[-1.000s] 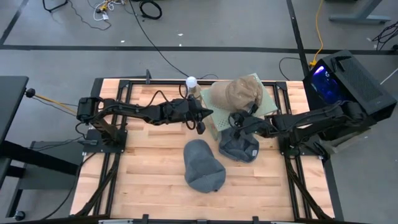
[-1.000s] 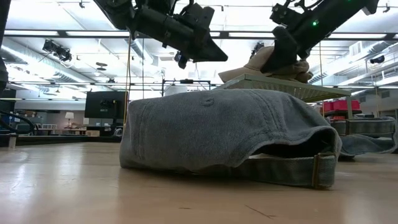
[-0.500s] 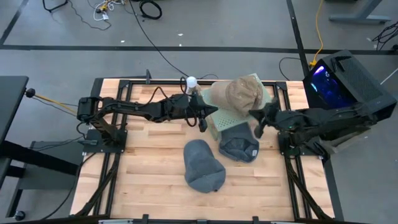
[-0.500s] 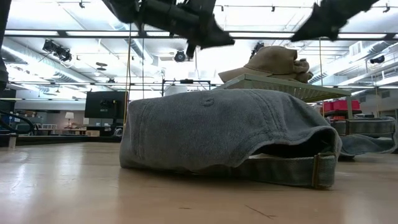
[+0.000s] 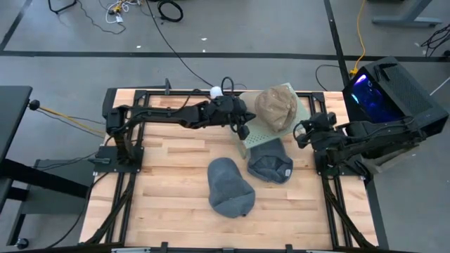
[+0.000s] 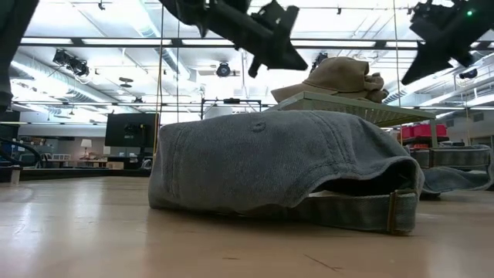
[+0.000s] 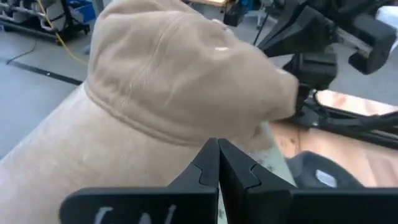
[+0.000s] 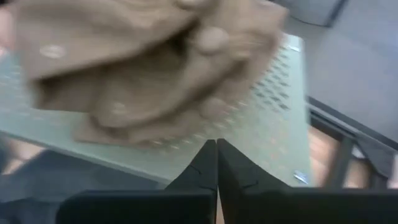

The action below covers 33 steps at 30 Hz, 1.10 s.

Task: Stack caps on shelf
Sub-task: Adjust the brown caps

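A cap sits on the shelf (image 5: 257,133) between closed left gripper (image 5: 244,129) and closed right gripper (image 5: 298,137).

Even, bright light falls from above; ceiling lamps (image 6: 224,69) glare white behind me in the low view, leaving my arms as dark silhouettes. Both wrist views are soft with blur, my fingers (image 8: 205,168) sharper than the tan cap (image 8: 149,56) beyond.

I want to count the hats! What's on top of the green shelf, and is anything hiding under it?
One tan cap sits on the shelf. A blue-grey cap pokes out from under it; anything deeper underneath is covered.
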{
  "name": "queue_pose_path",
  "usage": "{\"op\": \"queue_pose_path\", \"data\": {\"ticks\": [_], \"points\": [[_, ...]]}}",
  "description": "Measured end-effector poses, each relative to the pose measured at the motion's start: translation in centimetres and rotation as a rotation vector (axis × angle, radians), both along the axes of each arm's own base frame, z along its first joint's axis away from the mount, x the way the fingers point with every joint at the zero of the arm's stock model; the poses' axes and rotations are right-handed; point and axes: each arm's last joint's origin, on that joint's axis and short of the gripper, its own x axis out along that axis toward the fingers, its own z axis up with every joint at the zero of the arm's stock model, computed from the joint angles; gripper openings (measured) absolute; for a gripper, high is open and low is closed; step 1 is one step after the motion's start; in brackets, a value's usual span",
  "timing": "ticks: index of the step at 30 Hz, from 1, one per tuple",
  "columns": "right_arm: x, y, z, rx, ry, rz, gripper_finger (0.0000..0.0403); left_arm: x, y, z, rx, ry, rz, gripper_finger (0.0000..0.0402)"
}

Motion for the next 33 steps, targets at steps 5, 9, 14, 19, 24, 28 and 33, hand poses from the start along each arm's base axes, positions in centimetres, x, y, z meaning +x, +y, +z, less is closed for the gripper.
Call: {"op": "queue_pose_path", "data": {"ticks": [5,9,14,19,24,28,33], "points": [[0.2,-0.2,-1.1,-0.026,-0.004,-0.051,0.0002,0.9,0.7,-0.7,0.006,0.0,0.036,0.0004],[0.9,-0.9,-2.2,-0.097,0.001,-0.094,0.0002,0.9,0.9,-0.9,0.019,0.006,0.082,0.0003],[1.8,-1.9,-3.0,-0.1,-0.014,-0.099,0.0002,1.0,1.1,-0.3,0.039,-0.054,0.116,0.0006],[3.0,-3.1,-4.0,-0.067,-0.069,-0.017,0.0002,0.9,1.3,-0.2,0.051,-0.053,0.164,0.0004],[3.7,-4.2,-4.0,-0.098,-0.147,0.024,0.0002,0.8,1.9,-0.2,0.024,-0.064,0.158,0.0004],[4.3,-4.6,-3.4,-0.11,-0.212,0.084,0.0002,0.9,2.4,-0.6,-0.017,-0.084,0.163,0.0003],[5.4,-4.7,-3.1,-0.105,-0.273,0.183,0.0002,2.1,2.8,-2.3,-0.024,-0.118,0.158,0.0005]]}}
